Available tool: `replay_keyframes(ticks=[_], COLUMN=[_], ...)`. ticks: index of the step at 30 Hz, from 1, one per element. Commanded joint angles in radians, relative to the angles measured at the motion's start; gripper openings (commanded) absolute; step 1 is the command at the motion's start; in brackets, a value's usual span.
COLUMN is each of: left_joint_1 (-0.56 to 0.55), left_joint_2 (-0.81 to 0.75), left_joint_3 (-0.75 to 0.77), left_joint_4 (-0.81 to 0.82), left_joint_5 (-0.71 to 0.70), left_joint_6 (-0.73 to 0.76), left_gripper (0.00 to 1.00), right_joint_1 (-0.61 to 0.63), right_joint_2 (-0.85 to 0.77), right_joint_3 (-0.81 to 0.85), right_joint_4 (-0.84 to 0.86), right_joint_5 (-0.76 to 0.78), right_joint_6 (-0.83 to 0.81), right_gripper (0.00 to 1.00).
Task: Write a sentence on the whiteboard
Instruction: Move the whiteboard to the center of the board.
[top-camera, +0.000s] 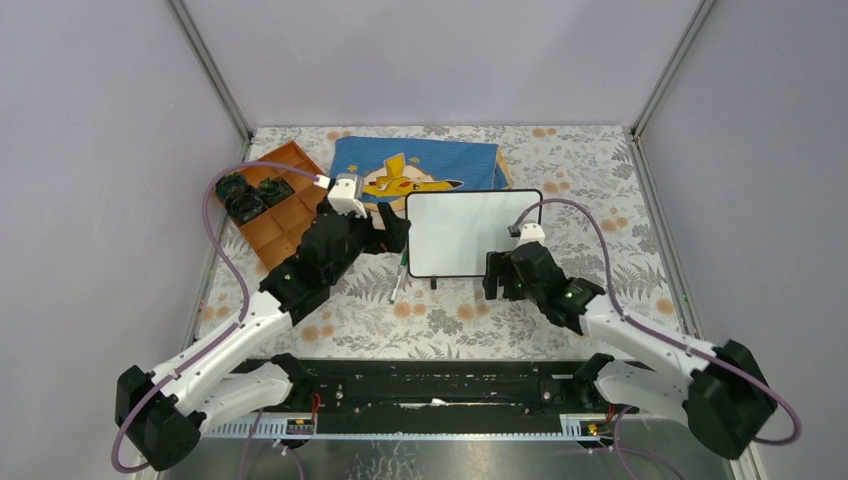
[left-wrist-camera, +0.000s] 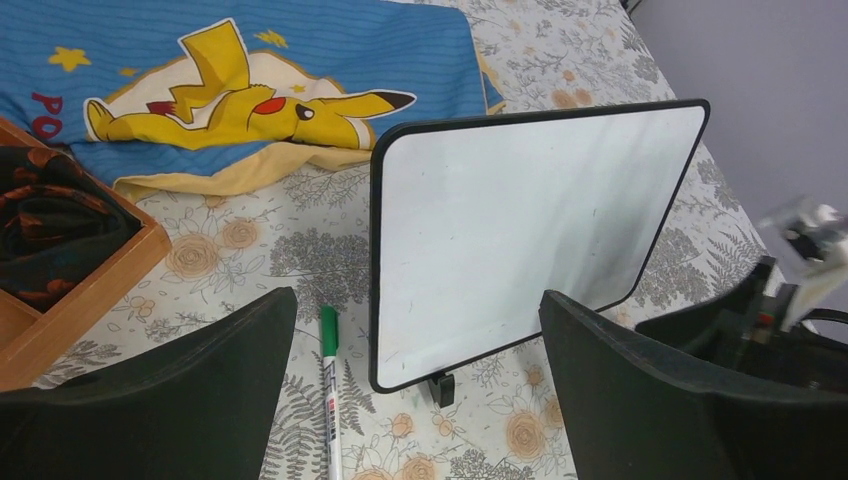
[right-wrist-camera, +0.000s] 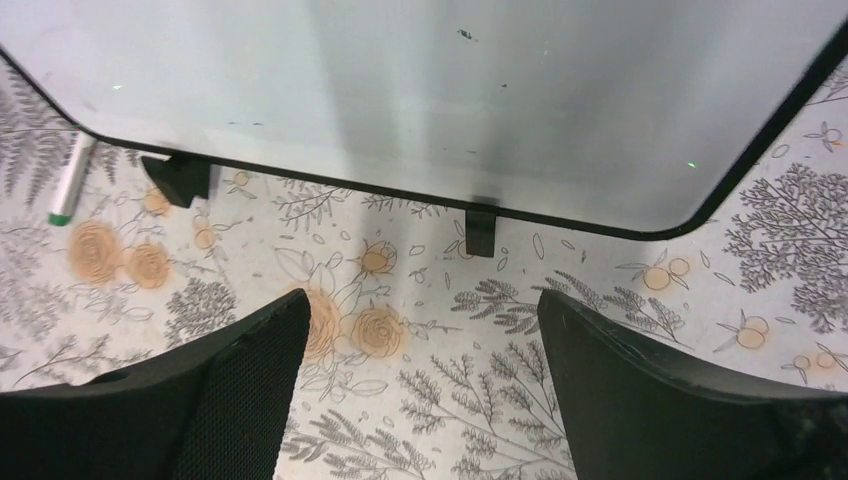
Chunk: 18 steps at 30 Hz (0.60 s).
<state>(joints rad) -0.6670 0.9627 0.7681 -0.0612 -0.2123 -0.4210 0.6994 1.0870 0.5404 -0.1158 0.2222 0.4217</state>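
Whiteboard (top-camera: 472, 232) sits mid-bench, propped on its little black feet with the face turned toward the arms. That looks like a fair angle for writing. The face is blank apart from a few specks, so nothing of the task is on it yet.

Green-capped marker (left-wrist-camera: 329, 400) lies flat on the flowered bench (top-camera: 600, 180), just beside the board's left edge and near its lower-left corner. It is not in either gripper. Lying there, it is within easy reach of the left arm.

Left gripper (top-camera: 392, 232) hangs at the board's left edge, above the marker. Its jaws are spread wide and empty, and they appear to touch nothing. My reading is that it is lined up to come down on the marker.

Right gripper (top-camera: 505, 272) is low at the board's near edge, toward the right. Jaws are wide apart and released, with only bench pattern between them in the wrist view. It is close to the frame, but I cannot tell whether it touches.

Pikachu cloth (top-camera: 415, 165) lies behind the board, and an orange tray (top-camera: 270, 205) sits far left. Neither is in the way.
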Motion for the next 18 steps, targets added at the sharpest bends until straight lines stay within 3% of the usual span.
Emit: replay_keyframes(ticks=[1,9,18], left_joint_1=[-0.004,-0.015,-0.034], left_joint_2=[-0.021,-0.031,-0.087], left_joint_3=[-0.002,0.004,-0.025], left_joint_4=[0.029,-0.008,-0.073], left_joint_5=[-0.039,-0.098,-0.284], left_joint_6=[0.029,0.068,0.001], left_gripper=[0.99,0.99,0.99], right_joint_1=[0.007,0.013,0.012], right_joint_2=[-0.135,-0.385,-0.511], right_joint_3=[0.013,0.072,0.048], right_joint_4=[-0.108,-0.212,-0.042], right_joint_5=[-0.036,-0.068,-0.014], right_joint_6=[0.011,-0.006,0.014], right_gripper=[0.92,0.93,0.94])
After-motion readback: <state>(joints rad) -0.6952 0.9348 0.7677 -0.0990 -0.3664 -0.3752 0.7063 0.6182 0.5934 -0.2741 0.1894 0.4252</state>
